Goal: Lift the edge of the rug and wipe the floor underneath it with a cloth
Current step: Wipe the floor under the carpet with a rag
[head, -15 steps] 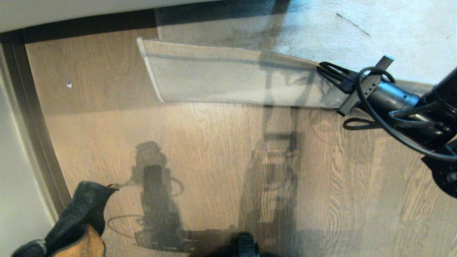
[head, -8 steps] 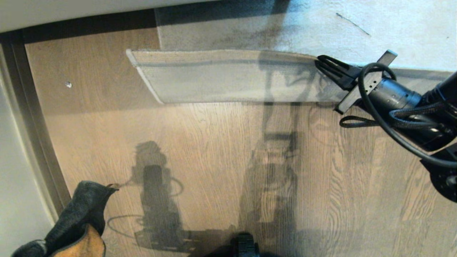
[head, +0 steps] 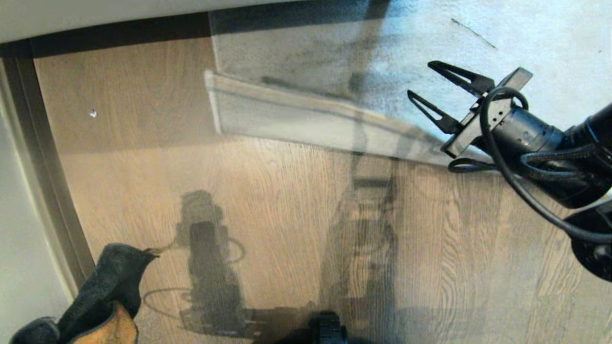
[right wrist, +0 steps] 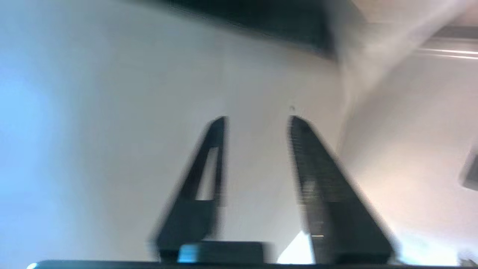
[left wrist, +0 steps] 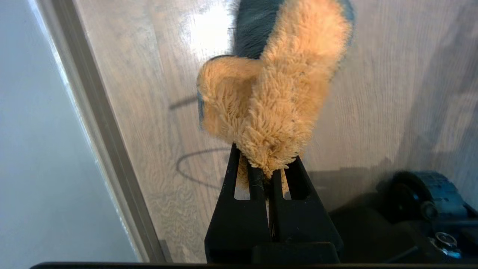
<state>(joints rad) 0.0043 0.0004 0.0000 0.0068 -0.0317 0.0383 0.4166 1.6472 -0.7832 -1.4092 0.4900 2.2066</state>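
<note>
Left gripper [left wrist: 270, 170] fingers pinched tight on the cloth [left wrist: 272, 101] low over the floor [head: 287, 200] nearby; farther out, right gripper [head: 420, 79] fingers parted, holding nothing, above the blurred rug edge [head: 306, 119].

The floor [head: 296, 200] is light brown wood-grain planking bordered by a dark baseboard strip [head: 43, 157]. A grey rug [head: 526, 43] lies on it at the far side, its rug edge [head: 306, 119] blurred and partly raised
</note>
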